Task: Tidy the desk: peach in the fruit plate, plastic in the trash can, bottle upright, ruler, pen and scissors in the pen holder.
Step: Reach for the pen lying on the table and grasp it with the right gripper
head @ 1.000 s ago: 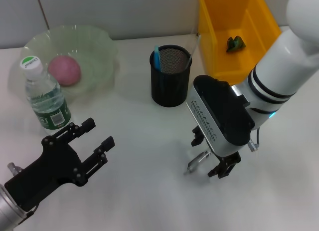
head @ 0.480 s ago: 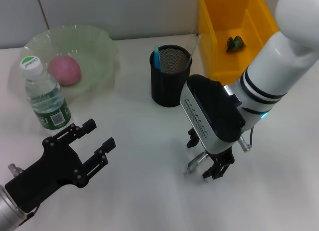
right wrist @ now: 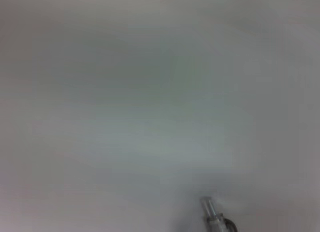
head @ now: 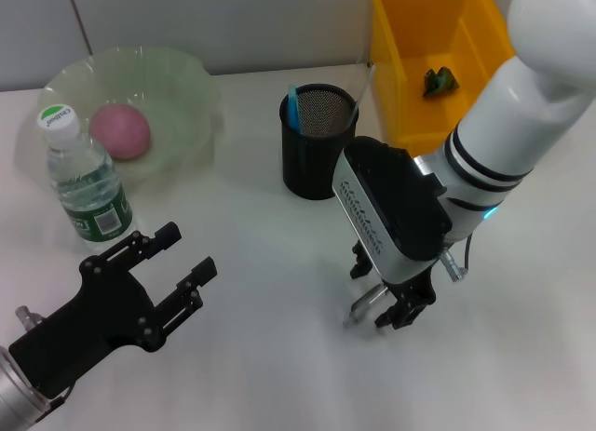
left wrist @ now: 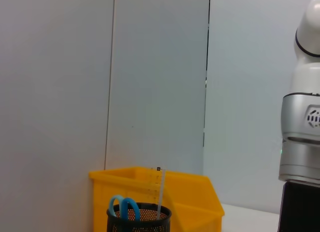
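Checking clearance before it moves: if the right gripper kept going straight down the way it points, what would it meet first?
Probably the pen lying on the table: the right gripper points down right over it, though whether they touch is unclear.

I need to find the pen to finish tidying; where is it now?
In the head view the pen lies on the white desk at the right hand, in front of the black pen holder.

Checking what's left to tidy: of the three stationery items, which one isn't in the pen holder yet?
The pen: it lies on the desk between the right gripper fingers, while the blue-handled scissors and clear ruler already stand in the black mesh holder.
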Robot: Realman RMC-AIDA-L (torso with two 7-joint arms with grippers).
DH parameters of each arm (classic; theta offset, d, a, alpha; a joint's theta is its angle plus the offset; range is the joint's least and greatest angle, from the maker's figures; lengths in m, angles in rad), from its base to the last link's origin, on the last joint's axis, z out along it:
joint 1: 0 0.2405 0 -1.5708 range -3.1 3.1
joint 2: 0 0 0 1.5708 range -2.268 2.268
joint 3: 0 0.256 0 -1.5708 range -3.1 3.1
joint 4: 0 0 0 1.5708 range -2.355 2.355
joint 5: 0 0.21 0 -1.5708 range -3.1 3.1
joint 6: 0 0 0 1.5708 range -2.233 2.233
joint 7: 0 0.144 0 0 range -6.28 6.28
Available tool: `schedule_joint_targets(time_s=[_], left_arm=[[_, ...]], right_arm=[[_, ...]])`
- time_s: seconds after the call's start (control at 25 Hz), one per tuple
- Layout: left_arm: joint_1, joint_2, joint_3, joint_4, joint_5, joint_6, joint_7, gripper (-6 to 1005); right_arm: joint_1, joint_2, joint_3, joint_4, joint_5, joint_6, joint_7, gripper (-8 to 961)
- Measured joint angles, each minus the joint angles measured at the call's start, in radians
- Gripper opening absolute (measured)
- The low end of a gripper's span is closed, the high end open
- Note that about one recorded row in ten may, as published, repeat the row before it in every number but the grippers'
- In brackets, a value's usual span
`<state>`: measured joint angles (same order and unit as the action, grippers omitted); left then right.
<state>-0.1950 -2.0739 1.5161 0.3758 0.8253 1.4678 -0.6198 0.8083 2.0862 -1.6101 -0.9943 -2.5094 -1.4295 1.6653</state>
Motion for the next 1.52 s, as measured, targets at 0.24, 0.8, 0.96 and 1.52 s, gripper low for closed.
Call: schedule_joint_targets(time_s=[0.24, 0.8, 0.96, 1.52], left_arm=[[-0.001, 0.0, -0.002, 0.0, 0.0, 0.012, 0.0, 577], [-0.001, 0.001, -0.002, 0.0, 0.0, 0.022, -0.009, 577], [-0.001, 0.002, -0.002, 0.0, 0.0, 0.022, -0.009, 577], [-0.002, 0.002, -0.002, 0.0, 0.0, 0.045, -0.009, 577]], right_arm=[[0.015, 0.0, 0.005, 0.023, 0.0, 0.0, 0.008, 694], [0.036, 0.0, 0.0, 0.061, 0.0, 0.015, 0.027, 499], [0.037, 0.0, -0.001, 0.064, 0.0, 0.023, 0.028, 469], [0.085, 0.0, 0.0, 0.164, 0.003, 0.048, 0.02, 441]])
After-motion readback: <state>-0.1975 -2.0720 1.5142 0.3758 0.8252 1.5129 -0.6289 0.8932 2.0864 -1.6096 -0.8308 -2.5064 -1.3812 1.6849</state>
